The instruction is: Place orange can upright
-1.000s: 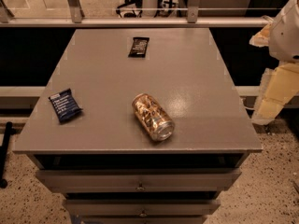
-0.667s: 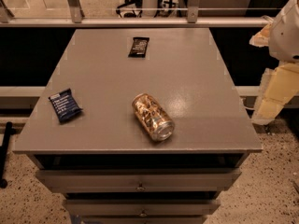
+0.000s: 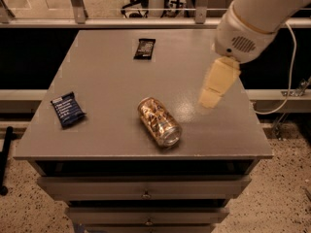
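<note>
The orange can (image 3: 159, 121) lies on its side near the front middle of the grey table (image 3: 107, 76), its silver end toward the front right. My gripper (image 3: 209, 100) hangs from the white arm (image 3: 252, 18) over the table's right part, to the right of the can and a little behind it, apart from it. It holds nothing that I can see.
A black snack bar (image 3: 144, 48) lies at the back middle and a blue snack packet (image 3: 67, 109) at the front left. Drawers (image 3: 146, 194) sit under the tabletop. A white cable (image 3: 291, 57) hangs at the right. A railing runs behind the table.
The arm has swung left from beyond the table's right edge to over the table's right part, closer to the can. The can and the snack bars have not moved.
</note>
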Controlling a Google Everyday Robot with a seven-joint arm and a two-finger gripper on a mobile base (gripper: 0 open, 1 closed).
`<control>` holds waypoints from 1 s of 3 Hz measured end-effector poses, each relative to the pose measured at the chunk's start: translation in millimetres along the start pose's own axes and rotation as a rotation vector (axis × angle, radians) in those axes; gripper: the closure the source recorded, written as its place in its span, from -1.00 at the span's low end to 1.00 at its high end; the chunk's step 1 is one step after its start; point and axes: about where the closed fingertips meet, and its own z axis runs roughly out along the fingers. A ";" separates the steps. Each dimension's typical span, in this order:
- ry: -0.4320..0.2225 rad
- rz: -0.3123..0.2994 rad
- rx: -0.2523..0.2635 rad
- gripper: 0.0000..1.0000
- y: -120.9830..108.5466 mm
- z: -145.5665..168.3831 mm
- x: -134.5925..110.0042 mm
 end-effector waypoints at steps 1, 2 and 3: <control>-0.047 0.102 -0.067 -1.00 8.1 34.0 -50.6; -0.082 0.286 -0.097 -1.00 32.6 67.8 -87.4; -0.065 0.406 -0.088 -1.00 48.0 90.8 -89.9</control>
